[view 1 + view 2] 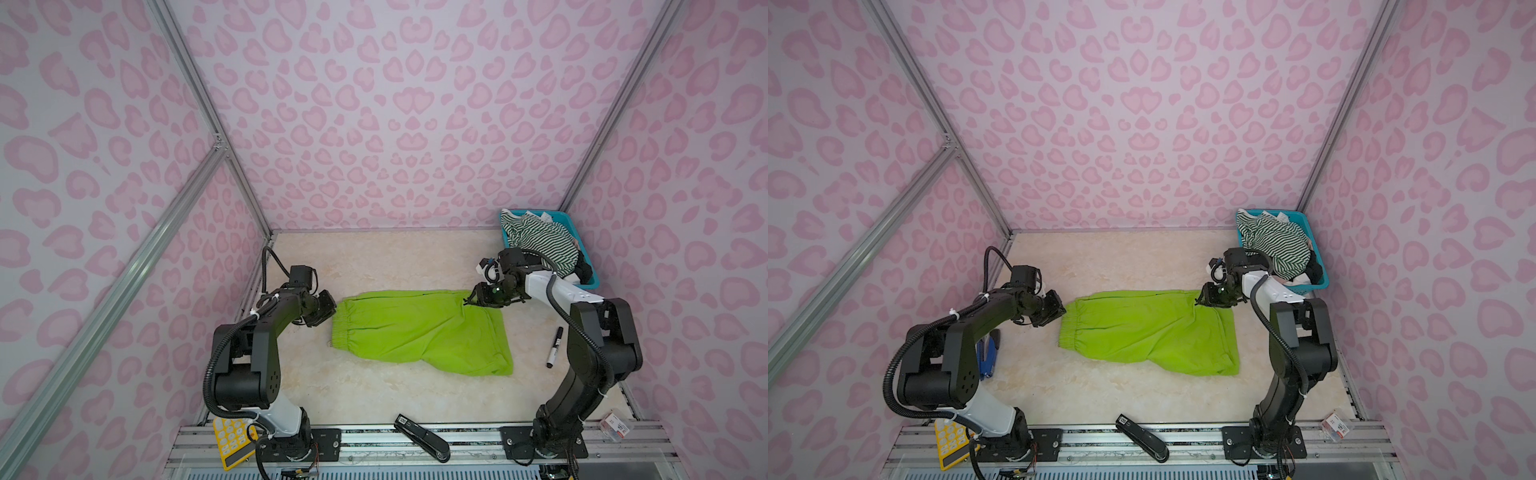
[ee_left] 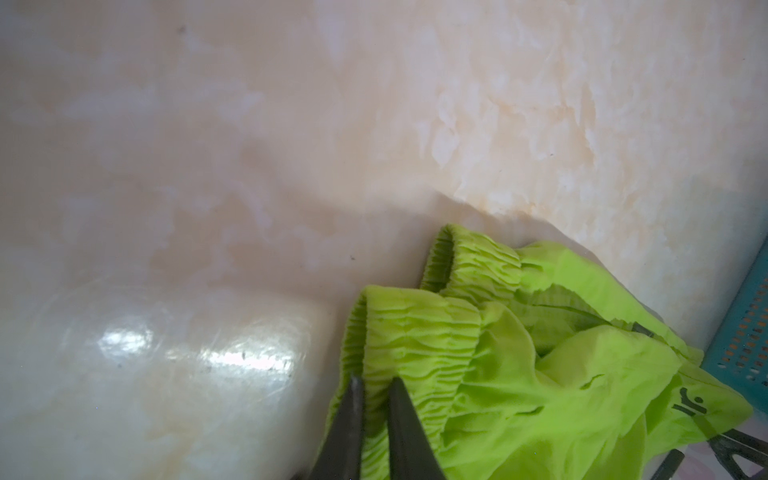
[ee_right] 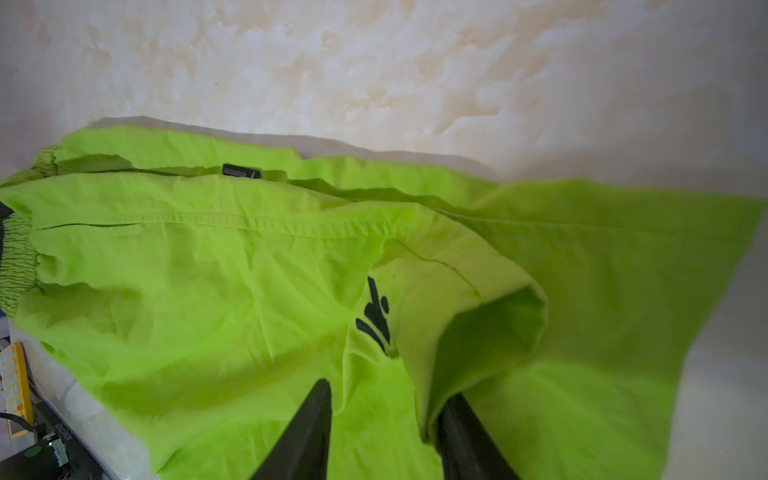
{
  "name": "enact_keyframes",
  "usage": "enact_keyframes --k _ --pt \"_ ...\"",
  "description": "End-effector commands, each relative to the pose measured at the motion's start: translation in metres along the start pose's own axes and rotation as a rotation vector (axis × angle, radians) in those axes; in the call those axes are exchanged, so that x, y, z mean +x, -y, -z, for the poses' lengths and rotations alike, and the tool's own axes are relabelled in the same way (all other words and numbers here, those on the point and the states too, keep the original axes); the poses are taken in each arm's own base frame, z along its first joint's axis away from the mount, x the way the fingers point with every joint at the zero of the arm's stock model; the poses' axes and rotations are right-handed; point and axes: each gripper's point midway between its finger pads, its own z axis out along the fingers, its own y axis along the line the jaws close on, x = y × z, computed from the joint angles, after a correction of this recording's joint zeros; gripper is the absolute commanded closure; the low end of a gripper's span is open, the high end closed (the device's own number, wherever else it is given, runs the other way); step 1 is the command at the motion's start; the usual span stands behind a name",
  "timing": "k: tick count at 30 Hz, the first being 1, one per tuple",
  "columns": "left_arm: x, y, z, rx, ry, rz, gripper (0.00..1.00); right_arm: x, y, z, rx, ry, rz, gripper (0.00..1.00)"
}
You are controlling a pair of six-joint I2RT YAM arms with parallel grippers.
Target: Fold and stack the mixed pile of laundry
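Worktop, marbled beige. Lime-green shorts lie spread near the middle in both top views, elastic waistband toward the left arm, leg ends toward the right arm.

Left gripper at the waistband's far corner. Jaws nearly together, clamped on the gathered elastic edge, seen close in the left wrist view.

Right gripper at the far leg corner of the shorts. Jaws apart, a fold of the leg hem between them and one finger tucked into the leg opening. Small black logo just ahead of the jaws.

Teal basket in the far right corner of the worktop. Green-and-white striped top heaped in it, with a black garment at its side.

Black marker lies beside the right arm, apart from the shorts. Black stapler on the front rail between the arm bases. Yellow calculator by the left base.
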Motion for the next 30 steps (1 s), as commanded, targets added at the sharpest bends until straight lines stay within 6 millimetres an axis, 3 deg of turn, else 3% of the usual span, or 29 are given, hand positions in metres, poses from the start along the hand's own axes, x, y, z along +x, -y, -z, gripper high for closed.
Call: enact_keyframes --k 1,4,8,12,17,22,28,30 --pt "0.000 0.001 -0.004 0.010 -0.010 0.001 0.87 0.000 0.008 -0.014 0.010 -0.012 -0.008 0.60" --pt "0.000 -0.001 -0.007 0.006 -0.016 0.000 0.85 0.002 0.016 -0.024 0.020 -0.019 -0.021 0.63" --pt "0.000 -0.008 -0.006 -0.033 -0.006 0.001 0.69 0.002 0.022 -0.031 0.032 -0.020 -0.028 0.75" --pt "-0.001 -0.012 -0.007 -0.051 0.000 -0.005 0.58 0.001 0.021 -0.027 0.028 -0.002 -0.021 0.89" --pt "-0.002 -0.004 -0.017 0.007 -0.011 -0.013 0.55 -0.002 0.015 -0.019 0.020 0.019 -0.008 1.00" --pt "-0.002 0.021 -0.020 0.148 -0.037 -0.023 0.63 -0.005 0.012 -0.016 0.009 0.037 -0.006 1.00" --pt "0.000 0.029 -0.014 0.189 -0.033 -0.031 0.92 -0.007 0.009 -0.010 0.005 0.052 0.000 1.00" --pt "-0.002 0.034 -0.008 0.204 -0.022 -0.033 0.98 -0.007 0.006 -0.004 0.004 0.066 0.008 1.00"
